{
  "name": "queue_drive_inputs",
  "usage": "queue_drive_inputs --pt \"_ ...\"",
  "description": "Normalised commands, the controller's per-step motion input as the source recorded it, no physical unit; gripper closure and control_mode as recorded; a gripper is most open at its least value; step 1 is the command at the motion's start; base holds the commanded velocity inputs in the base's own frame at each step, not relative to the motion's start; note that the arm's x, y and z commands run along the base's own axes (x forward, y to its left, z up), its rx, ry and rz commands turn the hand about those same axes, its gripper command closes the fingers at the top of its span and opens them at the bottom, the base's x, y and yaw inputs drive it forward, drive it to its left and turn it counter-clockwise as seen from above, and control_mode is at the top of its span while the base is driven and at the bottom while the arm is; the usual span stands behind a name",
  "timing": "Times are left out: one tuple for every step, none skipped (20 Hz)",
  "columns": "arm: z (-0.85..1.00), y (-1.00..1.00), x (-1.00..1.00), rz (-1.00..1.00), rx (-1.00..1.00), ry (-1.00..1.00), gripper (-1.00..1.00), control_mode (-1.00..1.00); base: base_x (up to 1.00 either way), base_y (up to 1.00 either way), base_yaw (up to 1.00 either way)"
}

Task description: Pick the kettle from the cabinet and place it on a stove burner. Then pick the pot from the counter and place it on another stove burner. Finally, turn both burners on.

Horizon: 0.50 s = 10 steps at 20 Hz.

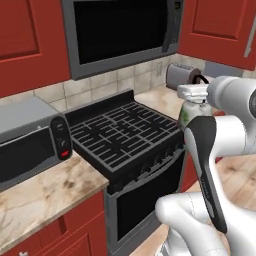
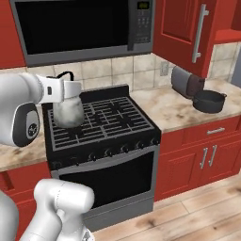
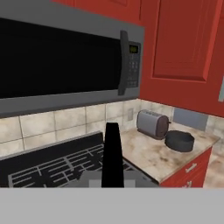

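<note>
In front of the stove (image 2: 117, 123), the kettle (image 2: 68, 112) hangs clamped in the jaws.

Grey-green kettle (image 2: 68, 113) hangs in front of stove; dark pot (image 2: 209, 100) on counter (image 2: 172, 110).

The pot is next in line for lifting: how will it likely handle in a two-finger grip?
The pot looks rigid and probably fairly heavy. Being wide and shallow, it should sit stable on the counter. Gripped by one small side handle, it may tilt.
</note>
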Motion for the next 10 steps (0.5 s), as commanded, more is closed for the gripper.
queue_drive_inputs --pt "0.00 0.00 0.00 0.00 0.00 0.00 1.00 1.00 0.27 0.00 0.17" --pt "0.00 0.00 0.00 0.00 0.00 0.00 1.00 1.00 0.27 0.00 0.17" --pt "0.00 0.00 0.00 0.00 0.00 0.00 1.00 1.00 0.31 0.00 0.16" --pt "0.00 0.00 0.00 0.00 0.00 0.00 1.00 1.00 0.32 0.00 0.16" --pt "0.00 0.00 0.00 0.00 0.00 0.00 1.00 1.00 0.37 0.00 0.16" --pt "0.00 0.00 0.00 0.00 0.00 0.00 1.00 1.00 0.40 0.00 0.15" --pt "0.00 0.00 0.00 0.00 0.00 0.00 1.00 1.00 0.42 0.00 0.14" --pt "0.00 0.00 0.00 0.00 0.00 0.00 1.00 1.00 0.43 0.00 0.13" --pt "0.00 0.00 0.00 0.00 0.00 0.00 1.00 1.00 0.46 0.00 0.12" --pt "0.00 0.00 0.00 0.00 0.00 0.00 1.00 1.00 0.48 0.00 0.12"
